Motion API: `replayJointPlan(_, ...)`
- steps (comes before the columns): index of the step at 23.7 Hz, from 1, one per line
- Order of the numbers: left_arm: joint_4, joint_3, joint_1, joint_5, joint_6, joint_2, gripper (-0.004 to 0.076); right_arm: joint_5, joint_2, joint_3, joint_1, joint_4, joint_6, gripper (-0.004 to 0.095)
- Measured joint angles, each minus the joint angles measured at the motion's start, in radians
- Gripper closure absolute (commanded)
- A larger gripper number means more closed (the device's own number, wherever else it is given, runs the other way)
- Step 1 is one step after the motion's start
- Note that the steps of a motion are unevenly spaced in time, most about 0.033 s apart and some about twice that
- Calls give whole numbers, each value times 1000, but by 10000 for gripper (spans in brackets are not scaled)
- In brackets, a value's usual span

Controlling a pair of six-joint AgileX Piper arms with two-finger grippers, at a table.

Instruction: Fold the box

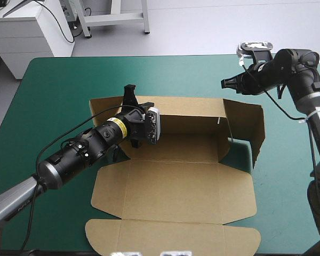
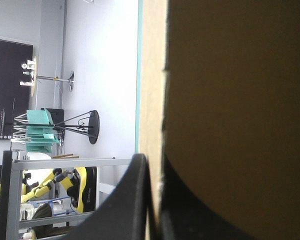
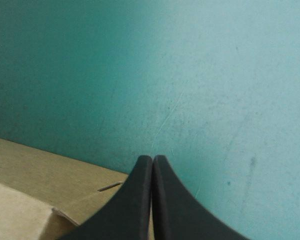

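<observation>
The brown box [image 1: 173,186] lies in the middle of the table, its back wall and right wall [image 1: 254,133] raised and its front panels flat. My left gripper [image 1: 129,92] is at the box's left rear corner. In the left wrist view it [image 2: 152,162] is shut on an upright edge of the board [image 2: 230,100]. My right gripper [image 1: 225,83] hovers beyond the right rear corner, apart from the box. In the right wrist view its fingers [image 3: 152,159] meet in one arch, holding nothing, with a piece of the box [image 3: 40,175] below and beside them.
The flat lid panel [image 1: 170,240] reaches almost to the table's near edge. Teal-green cover [image 1: 58,96] surrounds the box on the left, far and right sides. The cover [image 3: 190,75] fills the right wrist view ahead of the fingers.
</observation>
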Motion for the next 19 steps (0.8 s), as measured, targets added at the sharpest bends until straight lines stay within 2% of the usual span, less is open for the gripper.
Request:
replayJointPlan(8, -1, 0, 0, 16, 0, -2, 732, 125, 45, -7, 0, -18, -3, 928)
replayJointPlan(11, -1, 0, 0, 27, 0, -6, 732, 131, 44, -7, 0, -6, -8, 928)
replayJointPlan(13, -1, 0, 0, 28, 0, -6, 732, 131, 44, -7, 0, 11, -8, 928)
replayJointPlan(16, -1, 0, 0, 30, 0, -6, 732, 131, 37, 14, 0, 101, -41, 928)
replayJointPlan(19, -1, 0, 0, 31, 0, -6, 732, 129, 16, 96, 0, 119, -69, 928)
